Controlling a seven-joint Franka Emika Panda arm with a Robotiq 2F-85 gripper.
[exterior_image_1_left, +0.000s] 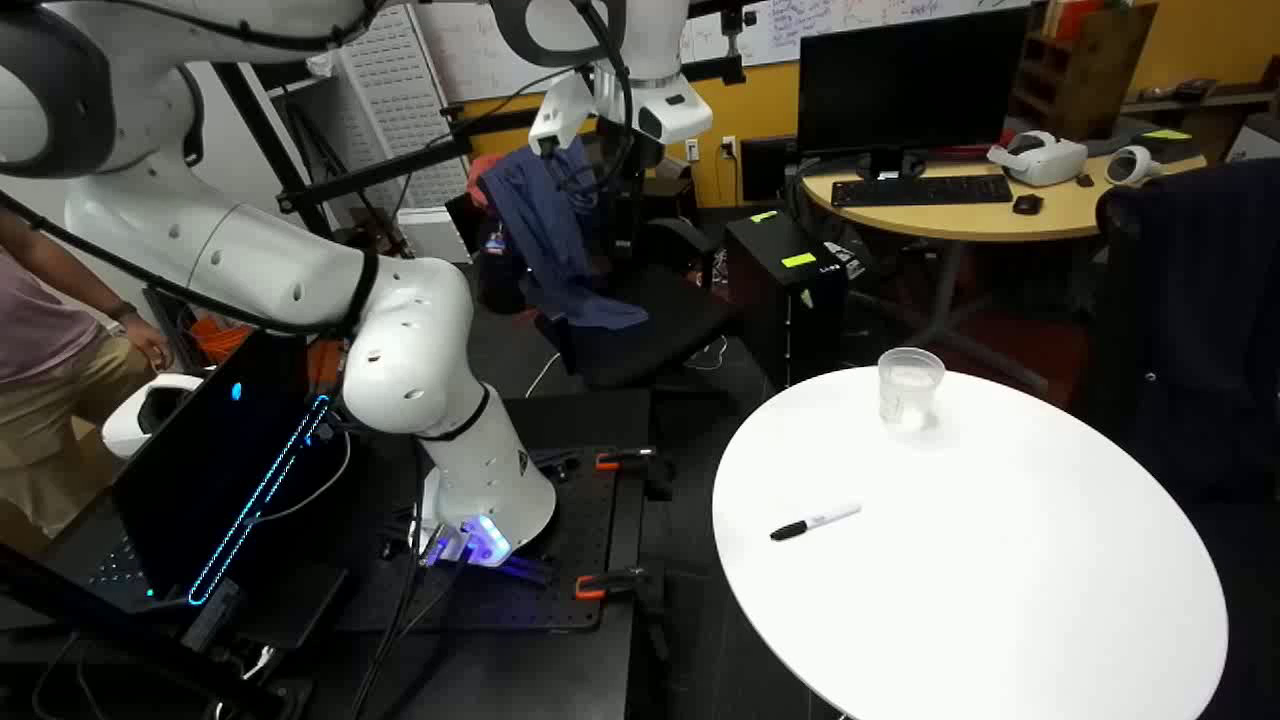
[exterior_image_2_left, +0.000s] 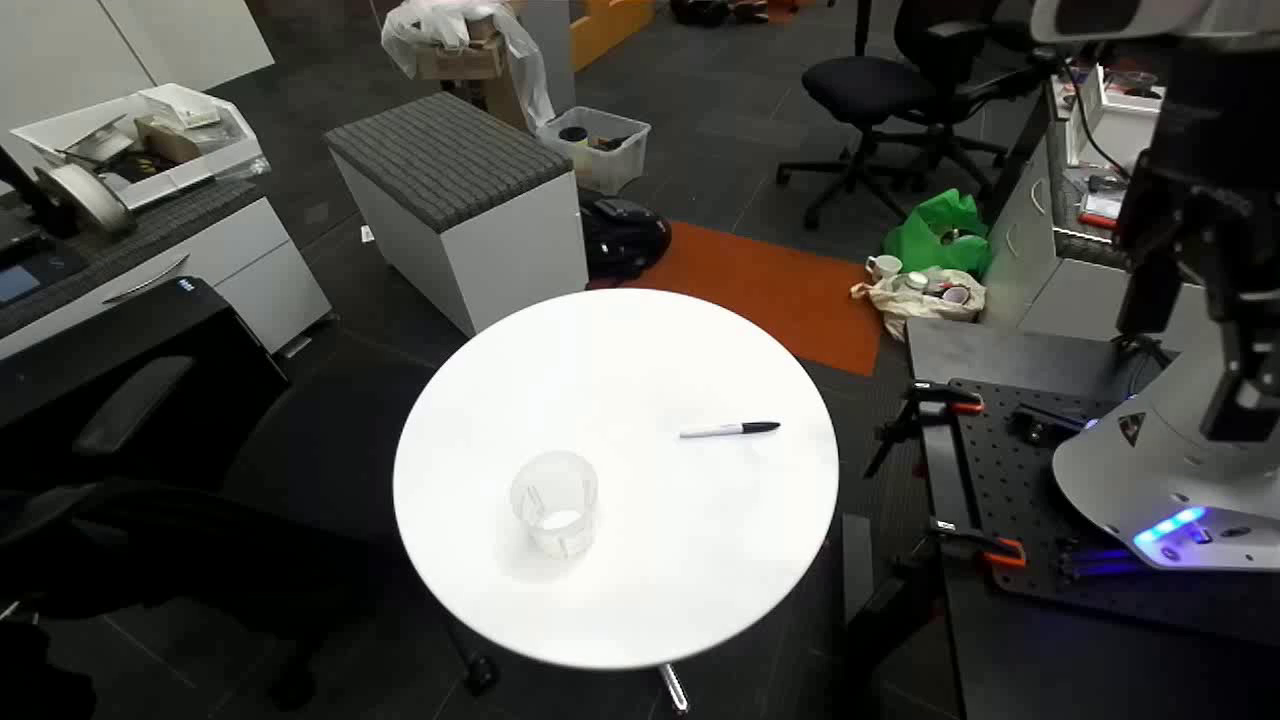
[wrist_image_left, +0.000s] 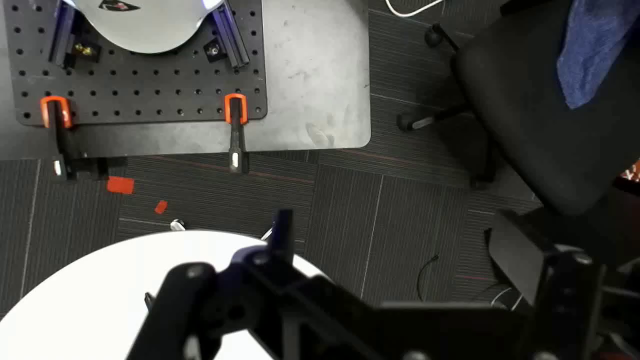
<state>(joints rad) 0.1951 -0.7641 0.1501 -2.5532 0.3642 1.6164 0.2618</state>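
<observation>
Gripper (exterior_image_2_left: 1193, 372): jaws apart. Black-capped marker (exterior_image_2_left: 728, 430) and translucent plastic cup (exterior_image_2_left: 556, 505) rest on round table (exterior_image_2_left: 660, 590); orange-tipped clamps (wrist_image_left: 236, 131) project past bench (wrist_image_left: 320, 90) edge.

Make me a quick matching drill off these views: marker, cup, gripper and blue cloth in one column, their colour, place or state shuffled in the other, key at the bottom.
Column one
A. marker
B. cup
C. gripper
D. blue cloth

Column two
1. open, holding nothing
2. draped on a black office chair
3. white with a black end, lying flat
4. see-through, standing upright

Right pairs
A-3, B-4, C-1, D-2
</observation>
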